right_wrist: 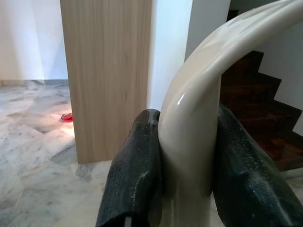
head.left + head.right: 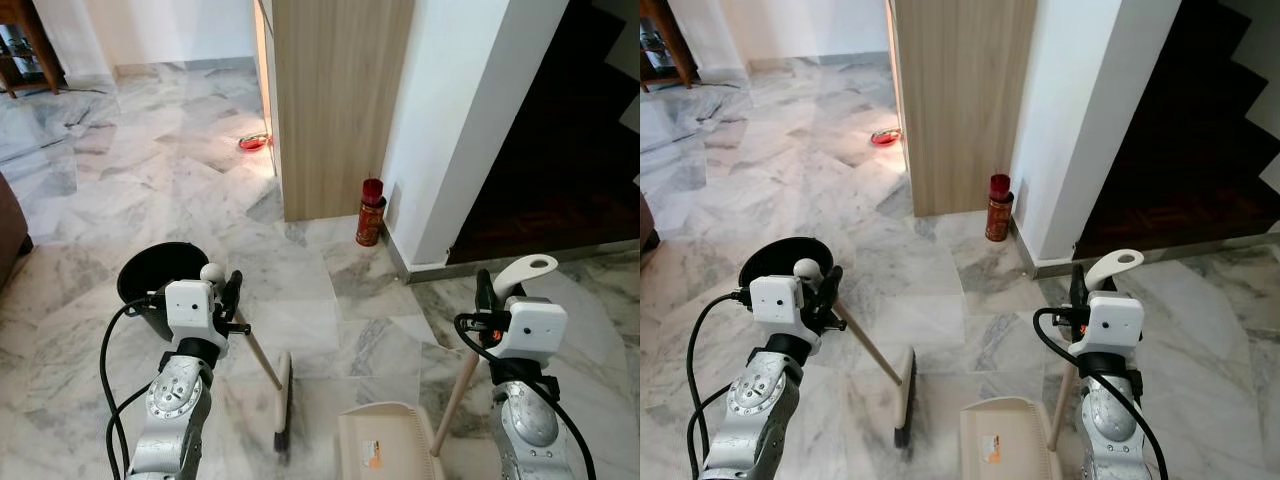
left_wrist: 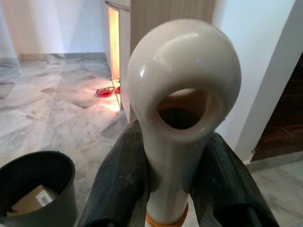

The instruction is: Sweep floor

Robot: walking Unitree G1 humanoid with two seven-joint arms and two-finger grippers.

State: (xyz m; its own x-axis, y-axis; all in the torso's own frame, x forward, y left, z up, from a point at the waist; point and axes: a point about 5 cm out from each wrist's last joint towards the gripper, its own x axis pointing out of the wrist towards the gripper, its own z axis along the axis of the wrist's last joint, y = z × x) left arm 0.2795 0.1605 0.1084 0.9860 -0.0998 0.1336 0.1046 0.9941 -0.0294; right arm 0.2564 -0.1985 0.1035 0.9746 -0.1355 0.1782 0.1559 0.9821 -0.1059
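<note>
Bin (image 2: 160, 272) sits by your left gripper (image 3: 170, 179), clamped on broom (image 2: 268, 385); right gripper (image 1: 187, 175) clamps dustpan (image 2: 385, 445); red can (image 2: 371, 212) ahead, label unreadable

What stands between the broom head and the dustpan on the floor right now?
Nothing visible does. The broom head rests on bare marble just to the left of the dustpan, with only open tile between them. The black bin sits farther back on the left, off that line.
</note>
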